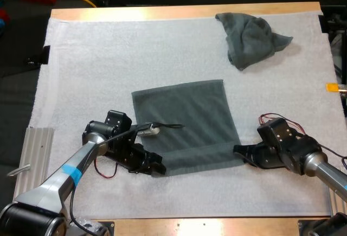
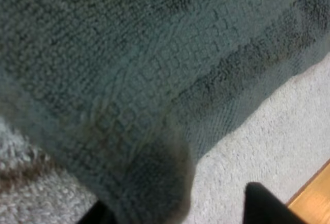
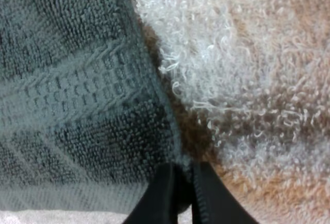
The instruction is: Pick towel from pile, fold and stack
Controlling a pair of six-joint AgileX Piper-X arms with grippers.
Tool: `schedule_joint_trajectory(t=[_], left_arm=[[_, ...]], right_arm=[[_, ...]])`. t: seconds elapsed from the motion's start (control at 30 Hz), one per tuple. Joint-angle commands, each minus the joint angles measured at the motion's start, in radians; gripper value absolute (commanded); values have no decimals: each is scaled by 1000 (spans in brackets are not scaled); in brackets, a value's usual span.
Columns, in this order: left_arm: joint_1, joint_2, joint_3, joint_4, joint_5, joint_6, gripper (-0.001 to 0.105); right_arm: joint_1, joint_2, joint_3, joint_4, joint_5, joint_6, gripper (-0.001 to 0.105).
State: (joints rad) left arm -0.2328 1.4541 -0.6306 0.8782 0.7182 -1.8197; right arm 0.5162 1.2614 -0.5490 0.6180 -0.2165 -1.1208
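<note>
A dark grey-green towel (image 1: 184,122) lies spread flat on the middle of the white mat (image 1: 97,57). My left gripper (image 1: 158,168) is at its near left corner. In the left wrist view the left gripper (image 2: 175,201) is open, the towel's corner (image 2: 154,177) draped over one finger while the other fingertip (image 2: 260,203) stands clear on the mat. My right gripper (image 1: 238,150) is at the near right corner. In the right wrist view the right gripper (image 3: 180,175) is shut on the towel's edge (image 3: 93,110). A crumpled towel (image 1: 250,38) sits at the far right.
The wooden table edge (image 1: 184,11) runs along the far side, and its near edge (image 2: 314,193) shows by the left gripper. A ribbed metal plate (image 1: 32,154) lies off the mat's near left.
</note>
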Motion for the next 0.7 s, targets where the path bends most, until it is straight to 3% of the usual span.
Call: schedule_joint_trajectory(t=[0.0, 0.13, 0.3, 0.4, 0.67], left_arm=[[-3, 3, 0, -4, -15, 7, 43], [-3, 3, 0, 23, -77, 7, 36], [-3, 3, 0, 43, -148, 20, 10], [-3, 3, 0, 50, -161, 37, 2], [-3, 3, 0, 51, -166, 65, 0]], right_arm=[[2, -8, 0, 15, 4, -12, 1], [2, -8, 0, 15, 4, -12, 1], [2, -8, 0, 15, -1, -12, 1], [2, -8, 0, 15, -8, -12, 1], [2, -8, 0, 15, -11, -12, 1]])
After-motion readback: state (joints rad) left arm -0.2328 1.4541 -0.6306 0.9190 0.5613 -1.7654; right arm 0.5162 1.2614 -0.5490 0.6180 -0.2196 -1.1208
